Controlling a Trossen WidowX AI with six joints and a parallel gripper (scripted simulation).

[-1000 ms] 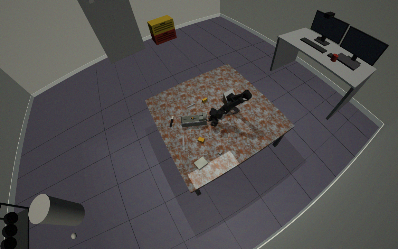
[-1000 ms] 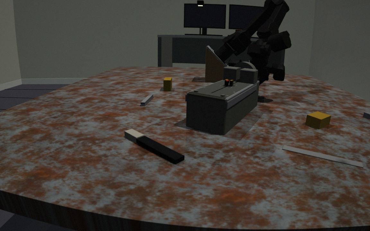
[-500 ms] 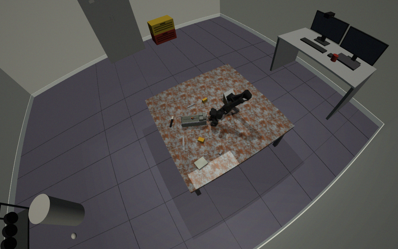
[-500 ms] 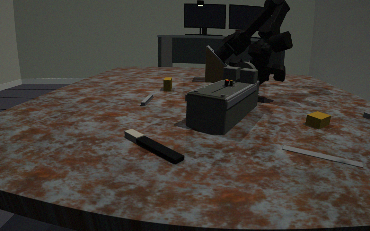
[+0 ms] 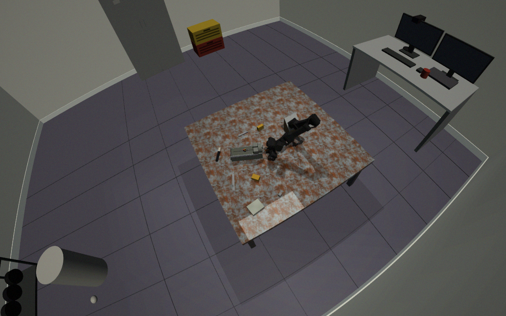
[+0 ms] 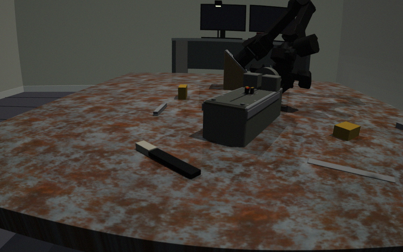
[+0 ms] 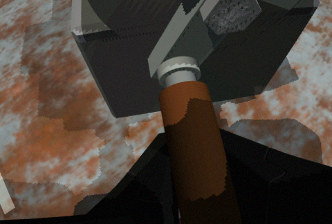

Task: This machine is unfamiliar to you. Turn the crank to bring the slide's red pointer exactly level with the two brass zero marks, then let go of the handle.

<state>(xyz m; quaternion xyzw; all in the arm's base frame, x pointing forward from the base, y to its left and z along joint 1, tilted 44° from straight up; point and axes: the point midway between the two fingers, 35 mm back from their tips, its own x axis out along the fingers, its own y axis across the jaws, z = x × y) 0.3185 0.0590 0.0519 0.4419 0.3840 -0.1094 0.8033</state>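
The grey machine (image 5: 246, 153) (image 6: 225, 122) (image 7: 121, 79) stands on the table, its crank end toward the arm. On its top, the small red pointer and brass marks sit close together in the exterior view; whether they are level is too small to tell. The wrist view shows the grey crank arm (image 7: 183, 44) slanting down left from a hexagonal bolt head (image 7: 235, 13) to the orange-brown handle (image 7: 194, 124). My gripper (image 7: 185, 140) (image 5: 267, 153) is shut on the handle, a black finger on each side. The handle's far end is out of frame.
Yellow blocks (image 5: 260, 127) (image 6: 346, 131) lie on both sides of the machine. A black-and-white stick (image 5: 218, 154) (image 6: 174, 162) lies beyond its far end. A thin pale strip (image 5: 233, 181) (image 6: 350, 170) and a short grey bar (image 5: 243, 134) (image 6: 160, 109) lie nearby. A wedge-shaped stand (image 6: 232, 73) is beside the arm.
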